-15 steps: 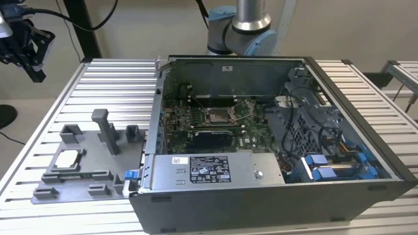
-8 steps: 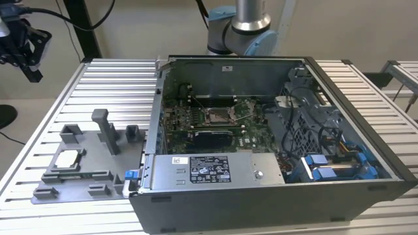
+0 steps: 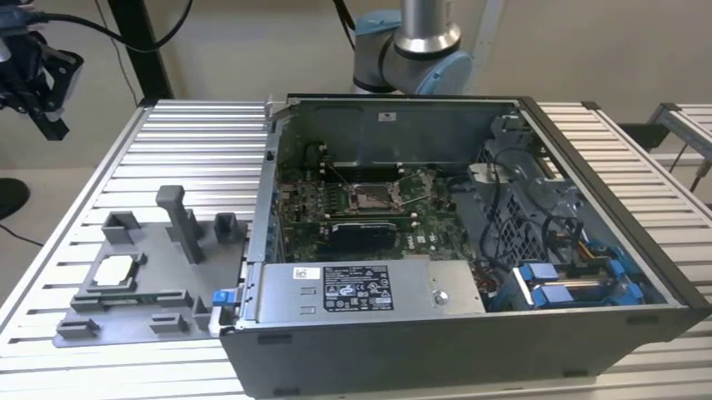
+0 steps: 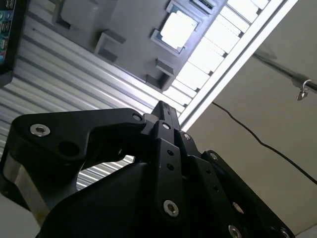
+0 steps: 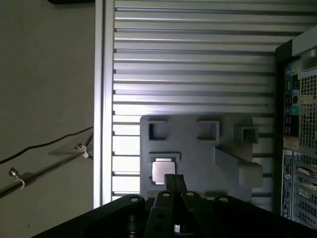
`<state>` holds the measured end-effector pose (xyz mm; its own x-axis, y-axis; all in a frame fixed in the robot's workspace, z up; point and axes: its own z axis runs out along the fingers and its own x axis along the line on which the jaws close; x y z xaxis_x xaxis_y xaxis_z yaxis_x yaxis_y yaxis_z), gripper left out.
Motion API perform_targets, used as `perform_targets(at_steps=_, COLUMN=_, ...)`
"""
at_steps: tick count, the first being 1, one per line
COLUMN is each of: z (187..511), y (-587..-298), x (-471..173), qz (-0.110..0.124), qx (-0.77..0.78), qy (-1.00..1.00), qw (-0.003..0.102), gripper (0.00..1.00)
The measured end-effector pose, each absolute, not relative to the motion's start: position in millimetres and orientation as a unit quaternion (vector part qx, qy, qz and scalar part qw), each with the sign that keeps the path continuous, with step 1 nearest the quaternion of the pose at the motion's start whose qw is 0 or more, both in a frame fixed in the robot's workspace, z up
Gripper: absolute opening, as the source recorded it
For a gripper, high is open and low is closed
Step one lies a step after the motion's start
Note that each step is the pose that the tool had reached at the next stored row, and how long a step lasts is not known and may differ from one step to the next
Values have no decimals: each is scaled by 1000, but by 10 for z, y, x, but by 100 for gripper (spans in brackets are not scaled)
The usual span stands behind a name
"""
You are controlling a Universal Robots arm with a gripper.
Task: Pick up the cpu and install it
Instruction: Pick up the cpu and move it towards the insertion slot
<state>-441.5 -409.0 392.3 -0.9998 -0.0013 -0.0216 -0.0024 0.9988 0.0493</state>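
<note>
First wrist view: jaws closed, empty (cpu [image 5: 161, 169] well apart).

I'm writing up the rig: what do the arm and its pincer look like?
The arm is a silver tube with pale blue joint caps. The pincer is matte black, built of angular linked bars dotted with small silver screw heads.

Silver-white cpu [image 3: 115, 271], grey holder [image 3: 156, 279].

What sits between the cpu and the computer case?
In the exterior view, a tall grey post rises from the fixture between the cpu and computer case.
</note>
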Motion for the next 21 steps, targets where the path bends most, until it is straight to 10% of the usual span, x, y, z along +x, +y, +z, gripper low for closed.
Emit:
perform_targets(at_steps=14, z=3923, y=-4090, x=-4421, qz=25, qx=-1, qy=1000, qw=11, gripper=0)
perform_targets(at_steps=15, z=3922, y=-4090, x=-4421, qz=25, qx=-1, qy=1000, qw=11, gripper=100)
perform_targets(at_steps=21, z=3922, y=-4090, x=-4422, qz=25, qx=-1, qy=1000, qw=11, gripper=100)
